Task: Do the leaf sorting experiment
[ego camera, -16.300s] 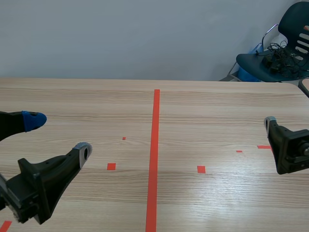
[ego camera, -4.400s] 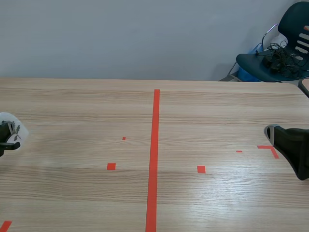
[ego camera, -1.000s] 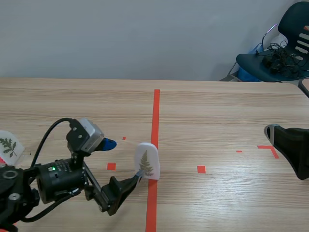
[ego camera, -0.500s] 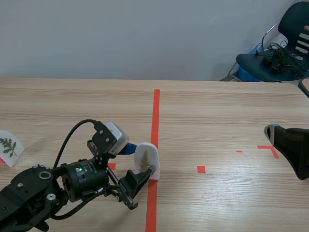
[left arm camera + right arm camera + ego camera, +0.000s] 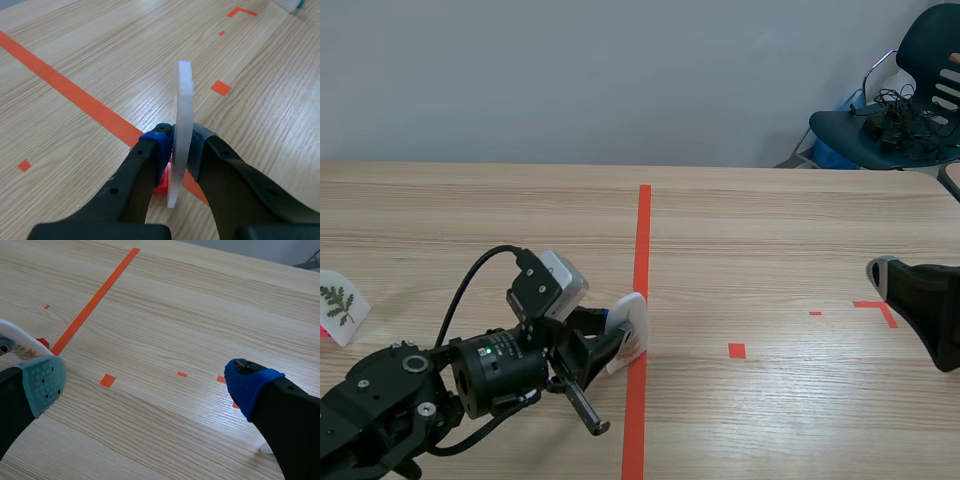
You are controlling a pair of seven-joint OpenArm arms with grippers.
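A white arched card (image 5: 632, 318) with a fern leaf on it stands on the red centre tape line, tilted and turned partly aside. My left gripper (image 5: 616, 336) is shut on the white leaf card. In the left wrist view the white leaf card (image 5: 181, 120) rises edge-on in my left gripper (image 5: 180, 141), pressed between the blue pad (image 5: 160, 140) and the grey pad (image 5: 201, 138). A second fern card (image 5: 339, 305) stands at the table's far left. My right gripper (image 5: 910, 310) rests low at the right edge, and my right gripper (image 5: 145, 385) is open with nothing between its fingers.
A dark chair (image 5: 910, 90) loaded with cables stands beyond the table's back right corner. In the right wrist view a white card (image 5: 20, 340) shows partly behind my own grey-green pad. Bare wood lies between the centre line and the right arm.
My left gripper has closed on the white leaf card, which has tipped and turned partly away from facing the camera. The right arm has not moved.
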